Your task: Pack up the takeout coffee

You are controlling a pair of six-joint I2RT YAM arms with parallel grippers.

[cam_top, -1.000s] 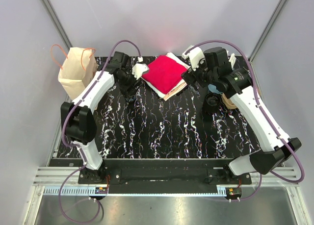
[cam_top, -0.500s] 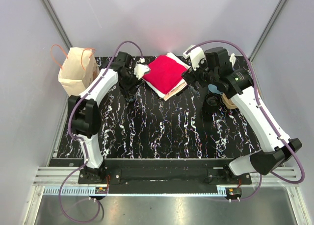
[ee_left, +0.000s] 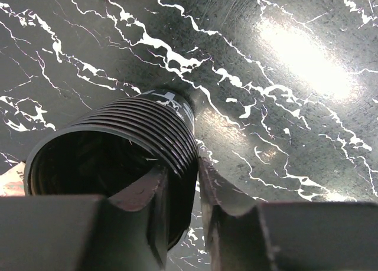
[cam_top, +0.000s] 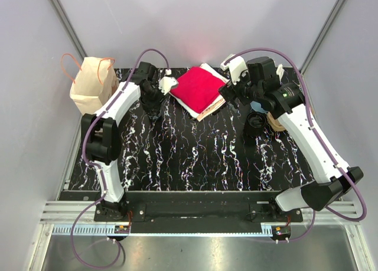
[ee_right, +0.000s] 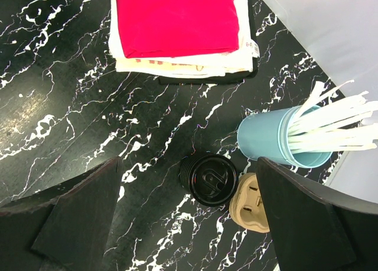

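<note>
A black ribbed coffee cup [ee_left: 112, 159] without a lid is tilted in my left gripper [ee_left: 180, 188]. The gripper is shut on its rim, one finger inside and one outside. In the top view this gripper [cam_top: 153, 105] is at the back left of the table, right of the brown paper bag [cam_top: 91, 85]. A second black cup with a lid [ee_right: 211, 179] stands at the right, also in the top view [cam_top: 255, 120]. My right gripper [ee_right: 198, 224] is open and empty, high above it, and shows in the top view [cam_top: 235, 94].
A stack of folded cloths with a red one on top [cam_top: 198, 89] lies at the back middle. A blue cup of white straws [ee_right: 271, 138] and a tan cardboard piece [ee_right: 253, 203] stand beside the lidded cup. The bag has orange handles.
My left arm has shifted a little to the left and back with the open cup in its gripper. The right arm has hardly moved.
</note>
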